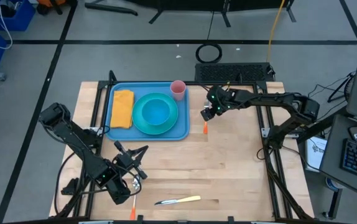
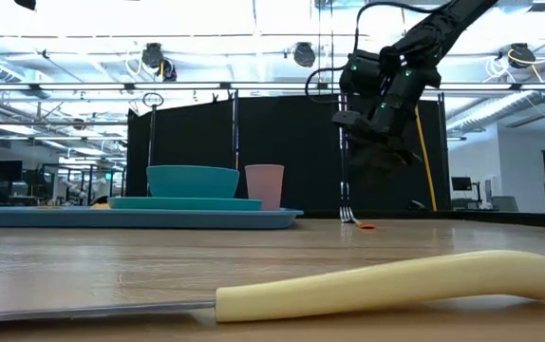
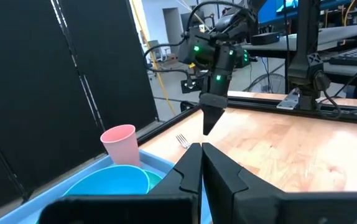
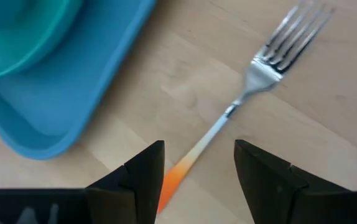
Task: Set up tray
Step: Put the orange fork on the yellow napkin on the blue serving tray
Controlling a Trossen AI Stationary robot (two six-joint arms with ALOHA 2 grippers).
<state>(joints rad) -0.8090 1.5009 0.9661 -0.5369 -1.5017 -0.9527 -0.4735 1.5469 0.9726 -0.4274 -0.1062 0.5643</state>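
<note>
The tray [image 1: 181, 127] lay on the far left part of the bench [image 1: 241, 168], its long side running across. It carried a folded yellow cloth [image 1: 122, 108] at its left end, a round teal plate [image 1: 155, 114] with a teal bowl [image 2: 192, 180] on it at the middle, and a pink cup [image 1: 178, 89] upright in the far right corner. Whether bowl or cup held anything could not be told.

The right gripper [image 1: 207, 116] hung above the bench just beside the tray's right edge, jaws open and empty. Directly beneath them lay a fork [image 4: 244, 102] with an orange handle end, flat on the bench just outside the tray rim and not on the tray. The fork touched neither jaw.

The left gripper [image 1: 142, 151] waited over the near left of the bench, jaws closed on nothing. A knife [image 1: 178, 200] with a cream handle lay near the front edge, well apart from the tray.

In my judgement the step in hand concerned the fork: either it had been set beside the tray as a place setting, or it awaited a grasp. If the latter, the next move called for a straight descent astride the thin handle, jaws square across it. The knife appeared unplaced and would need fetching to the tray's side.
</note>
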